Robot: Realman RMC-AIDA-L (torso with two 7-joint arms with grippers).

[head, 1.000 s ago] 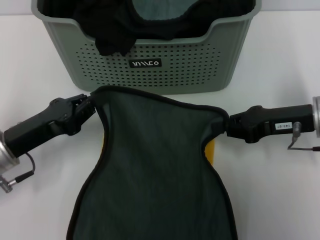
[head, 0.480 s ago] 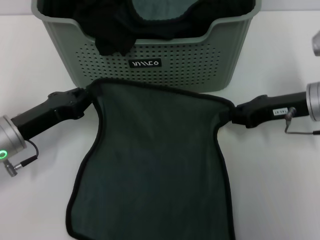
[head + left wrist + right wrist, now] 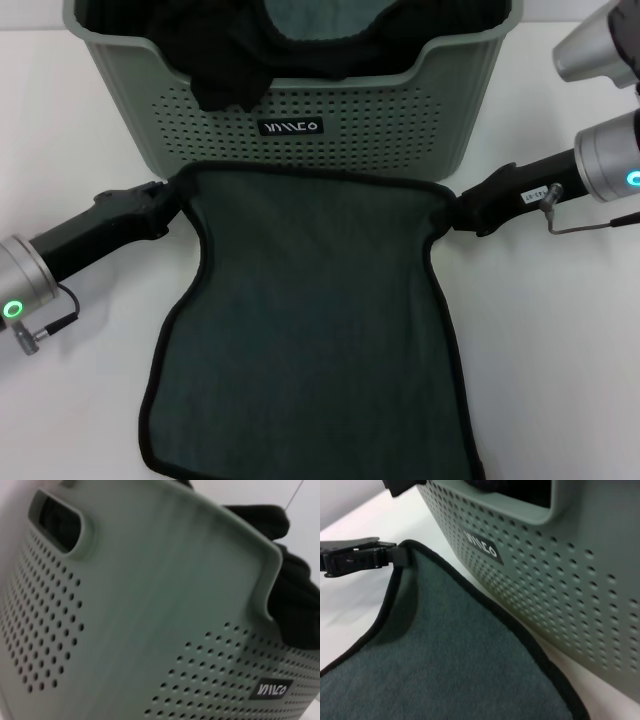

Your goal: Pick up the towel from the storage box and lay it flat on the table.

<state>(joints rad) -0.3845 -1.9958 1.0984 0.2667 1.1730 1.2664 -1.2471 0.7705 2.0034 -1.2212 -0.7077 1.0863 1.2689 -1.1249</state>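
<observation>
The towel (image 3: 310, 300) lies dark green face up on the white table (image 3: 560, 380), in front of the storage box (image 3: 300, 110). Its black trim shows all round. My left gripper (image 3: 172, 195) is shut on the towel's far left corner. My right gripper (image 3: 447, 210) is shut on its far right corner. The far edge is stretched between them, close to the box's front wall. The right wrist view shows the towel (image 3: 445, 660), the box wall (image 3: 560, 580) and the left gripper (image 3: 395, 555) pinching the corner. The left wrist view shows the box (image 3: 125, 605) and black cloth hanging over its rim.
A plain black cloth (image 3: 230, 70) hangs over the box's dipped front rim. A lighter teal cloth (image 3: 310, 20) lies inside the box behind it. Bare table lies to the left and right of the towel.
Both grippers have moved farther from me and lower, carrying the towel's far edge nearer the box. The yellow-orange underside no longer shows, and more of the towel rests on the table.
</observation>
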